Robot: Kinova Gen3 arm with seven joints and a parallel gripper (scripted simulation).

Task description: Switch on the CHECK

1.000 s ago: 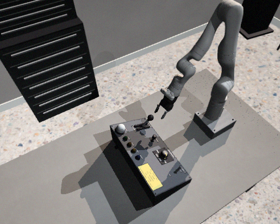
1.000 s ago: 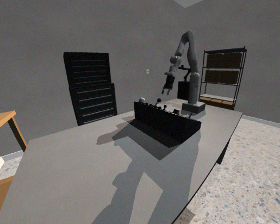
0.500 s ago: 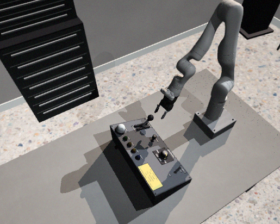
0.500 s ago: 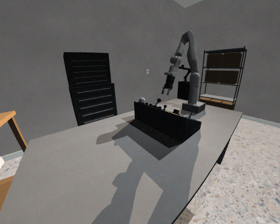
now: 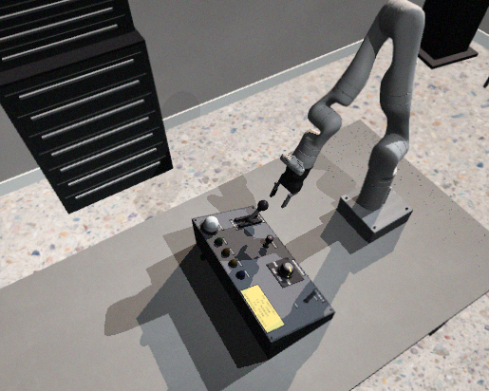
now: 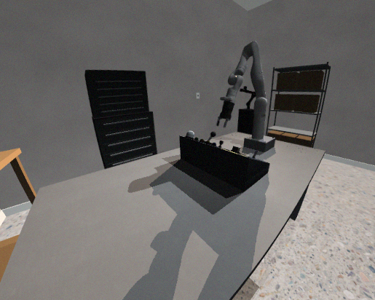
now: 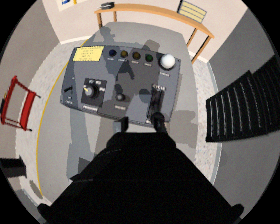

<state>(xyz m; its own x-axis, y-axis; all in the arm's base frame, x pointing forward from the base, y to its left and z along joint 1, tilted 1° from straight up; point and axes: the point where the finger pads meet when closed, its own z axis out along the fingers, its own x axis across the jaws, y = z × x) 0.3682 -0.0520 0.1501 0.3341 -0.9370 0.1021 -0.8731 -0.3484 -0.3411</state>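
The dark console (image 5: 261, 272) stands on the grey table; it also shows in the exterior view (image 6: 224, 164) and the wrist view (image 7: 120, 83). Its top carries a black ball-topped lever (image 5: 259, 211), a small toggle switch (image 5: 269, 240), a rotary knob (image 5: 286, 269), a small rocker (image 5: 311, 297), a white dome button (image 5: 211, 224) and a row of several small round buttons (image 5: 230, 256). The labels are too small to read, so I cannot tell which control is CHECK. My gripper (image 5: 278, 198) is open and empty. It hangs above and just behind the lever end of the console, touching nothing.
The arm's base (image 5: 374, 215) stands on the table right of the console. A yellow label (image 5: 262, 308) marks the console's near end. A black drawer cabinet (image 5: 79, 104) stands off the table at the left, and a shelf rack (image 6: 298, 105) stands behind.
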